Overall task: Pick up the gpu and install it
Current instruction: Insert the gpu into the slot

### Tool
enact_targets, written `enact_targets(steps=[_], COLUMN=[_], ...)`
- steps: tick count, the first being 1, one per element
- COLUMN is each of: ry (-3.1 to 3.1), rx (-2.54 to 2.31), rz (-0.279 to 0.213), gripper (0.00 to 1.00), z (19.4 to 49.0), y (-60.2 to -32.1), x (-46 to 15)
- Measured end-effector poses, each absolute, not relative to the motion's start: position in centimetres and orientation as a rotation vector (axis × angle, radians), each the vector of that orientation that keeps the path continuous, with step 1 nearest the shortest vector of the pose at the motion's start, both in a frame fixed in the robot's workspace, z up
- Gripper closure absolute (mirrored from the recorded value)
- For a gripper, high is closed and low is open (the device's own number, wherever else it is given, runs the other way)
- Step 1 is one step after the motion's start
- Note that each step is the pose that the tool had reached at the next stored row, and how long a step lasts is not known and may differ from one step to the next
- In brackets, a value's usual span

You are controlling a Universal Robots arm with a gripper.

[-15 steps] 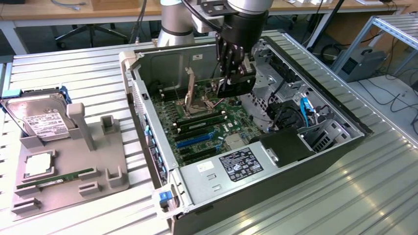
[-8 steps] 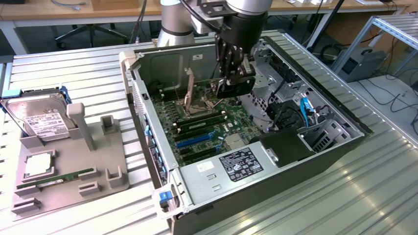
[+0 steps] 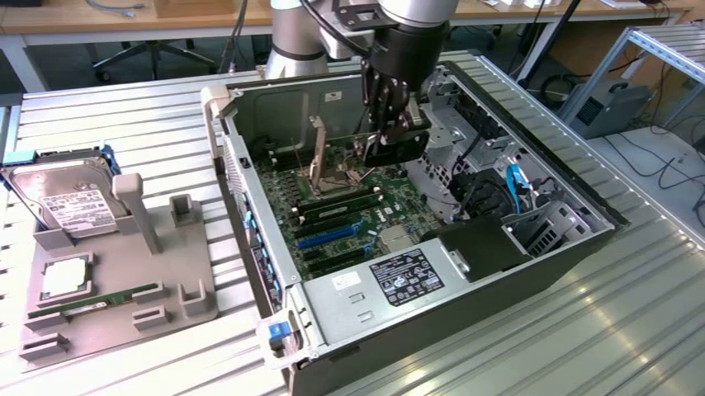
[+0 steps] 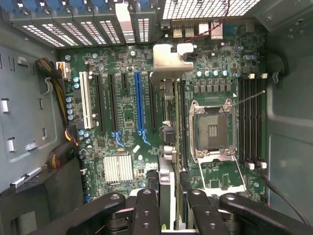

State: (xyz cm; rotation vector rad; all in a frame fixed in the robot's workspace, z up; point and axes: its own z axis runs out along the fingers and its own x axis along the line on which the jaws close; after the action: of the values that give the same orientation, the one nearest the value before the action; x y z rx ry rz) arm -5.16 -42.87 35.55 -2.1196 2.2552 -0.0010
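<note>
The gripper (image 3: 391, 125), half-closed, clamps the gpu (image 3: 395, 148) hanging edge-down directly beneath it, long axis parallel to the motherboard's (image 3: 380, 202) blue slot (image 3: 330, 237).

An open case (image 3: 496, 322) sits on a slatted table (image 3: 617, 330), its motherboard (image 3: 369, 216) bearing a blue slot (image 4: 139, 105). At the case's nine o'clock in the exterior view, a gray holder (image 3: 132, 322) carries a hard drive (image 3: 66, 202), chip (image 3: 64, 276) and memory stick (image 3: 94, 303).
</note>
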Motion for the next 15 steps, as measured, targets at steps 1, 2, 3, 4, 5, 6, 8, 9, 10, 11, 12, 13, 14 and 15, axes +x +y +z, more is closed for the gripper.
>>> enact_targets(steps=[1,2,3,4,5,6,8,9,10,11,12,13,14,15], ry=[2.255,2.255,2.255,2.255,2.255,2.255,2.255,2.255,2.255,2.255,2.255,2.255,2.255,2.255], rx=[-2.120,-2.120,-2.120,-2.120,-2.120,-2.120,-2.120,-2.120,-2.120,-2.120,-2.120,-2.120,-2.120,-2.119], rz=[-0.001,-0.001,-0.001,-0.001,-0.001,-0.001,-0.001,-0.001,-0.001,-0.001,-0.001,-0.001,-0.001,-0.001], gripper=[0.73,0.73,0.73,0.73,0.73,0.73,0.73,0.73,0.73,0.73,0.73,0.73,0.73,0.73], z=[35.53,35.52,35.50,35.49,35.47,35.46,35.43,35.41,35.39,35.38,35.35,35.30,35.29,35.28], y=[-42.88,-42.88,-42.88,-42.89,-42.89,-42.89,-42.90,-42.90,-42.91,-42.91,-42.92,-42.94,-42.95,-42.96], x=[-5.17,-5.19,-5.21,-5.22,-5.23,-5.25,-5.27,-5.28,-5.29,-5.30,-5.31,-5.32,-5.33,-5.33])
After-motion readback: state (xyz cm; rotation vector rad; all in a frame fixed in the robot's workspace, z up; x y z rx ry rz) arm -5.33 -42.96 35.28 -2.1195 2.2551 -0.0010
